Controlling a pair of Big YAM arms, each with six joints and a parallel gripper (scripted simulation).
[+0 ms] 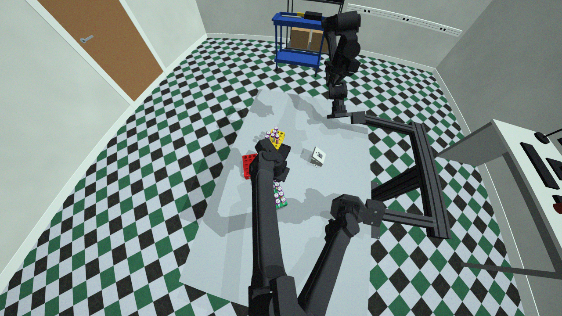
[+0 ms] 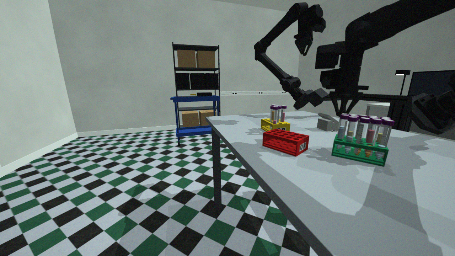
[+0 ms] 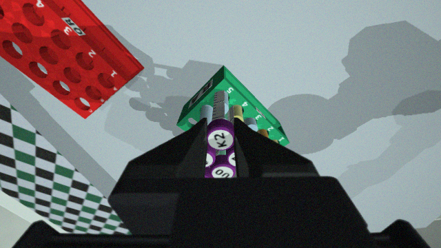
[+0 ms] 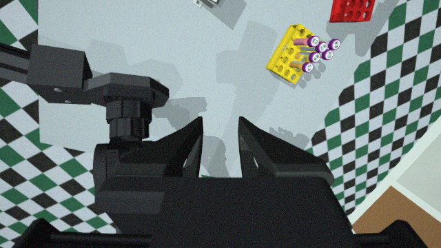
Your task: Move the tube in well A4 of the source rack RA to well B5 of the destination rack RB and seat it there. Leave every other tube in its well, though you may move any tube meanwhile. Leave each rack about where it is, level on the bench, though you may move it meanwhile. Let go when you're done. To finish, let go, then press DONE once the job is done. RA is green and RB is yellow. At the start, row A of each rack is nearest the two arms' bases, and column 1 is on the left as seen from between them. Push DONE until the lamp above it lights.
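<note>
The green rack RA (image 1: 283, 205) (image 2: 359, 159) (image 3: 231, 81) holds several purple-capped tubes. In the left wrist view a tube with cap K2 (image 3: 220, 138) rises from the well beside the number 5. My left gripper (image 3: 220, 124) (image 2: 342, 112) is shut on this cap, with a finger against each side; more caps lie between the fingers behind it. The cap stands over the rack with its tube's lower end at the rack. The yellow rack RB (image 2: 268, 126) (image 4: 284, 52) holds several purple-capped tubes and some empty wells. My right gripper (image 4: 220, 123) (image 2: 304, 54) is open and empty, high and away from both racks.
A red rack (image 1: 247, 166) (image 2: 283, 144) (image 3: 114, 70) (image 4: 344, 12) without tubes stands between the green and yellow racks, near the table edge. A small box with a slanted top (image 1: 318, 155) (image 2: 327, 123) stands on the arms' side; its lamp is too small to read.
</note>
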